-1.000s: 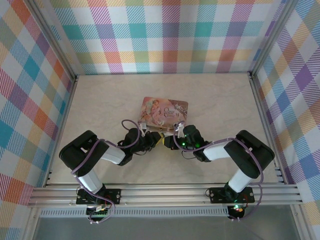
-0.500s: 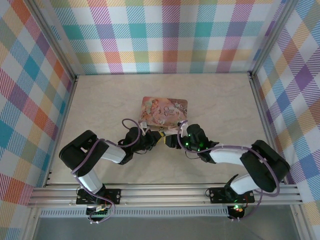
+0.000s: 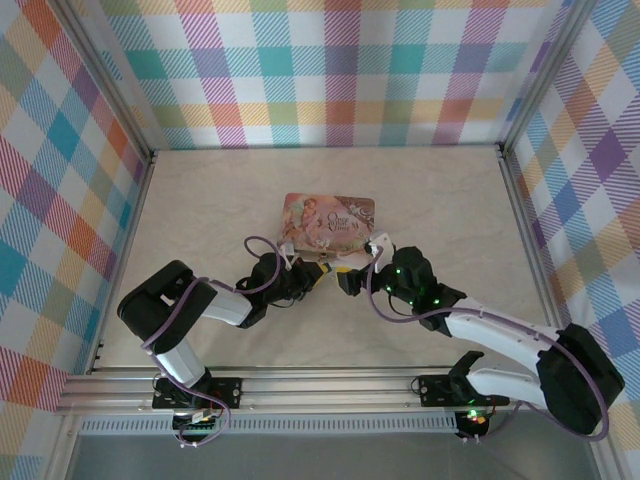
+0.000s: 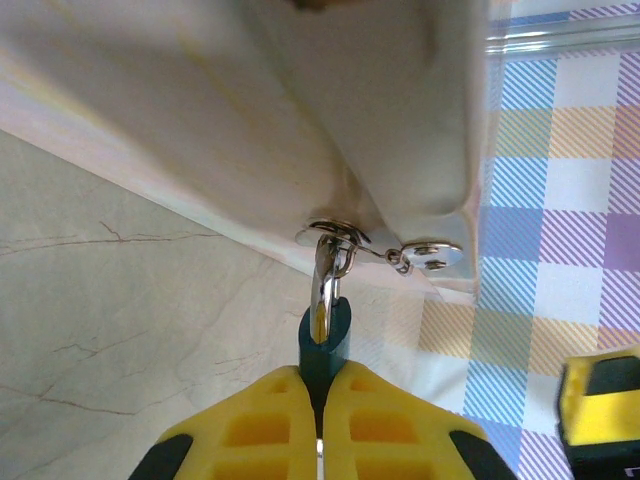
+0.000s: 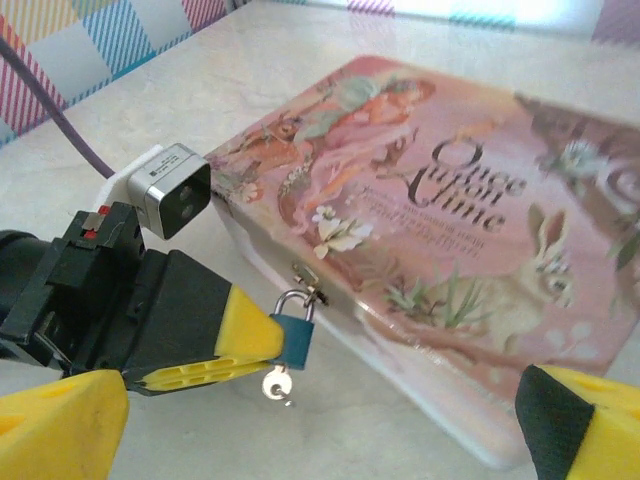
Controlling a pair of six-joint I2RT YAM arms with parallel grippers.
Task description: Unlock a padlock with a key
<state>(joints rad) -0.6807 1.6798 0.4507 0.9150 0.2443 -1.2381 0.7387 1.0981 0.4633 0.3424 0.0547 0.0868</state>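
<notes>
The padlock (image 5: 296,336) is tiny, with a blue body and a thin silvery shackle hooked through the hasp on the front of the pink tin (image 5: 450,220). A small silver key (image 5: 275,384) sticks out of its underside, with nothing holding it. My left gripper (image 4: 322,378) is shut on the padlock (image 4: 326,338) body, its yellow fingers (image 5: 245,338) coming in from the left. My right gripper (image 5: 320,430) is open wide, its pads far apart, a short way back from the key. In the top view the left gripper (image 3: 308,281) and right gripper (image 3: 348,281) face each other in front of the tin (image 3: 330,220).
The marble-patterned table (image 3: 200,210) lies bare around the tin. Checkered walls (image 3: 330,70) close in the back and both sides. A metal rail (image 3: 330,385) runs along the near edge by the arm bases.
My right gripper has opened wide and pulled back to the right, leaving the key in the padlock. The right arm has swung outward. My left gripper stays shut on the padlock.
</notes>
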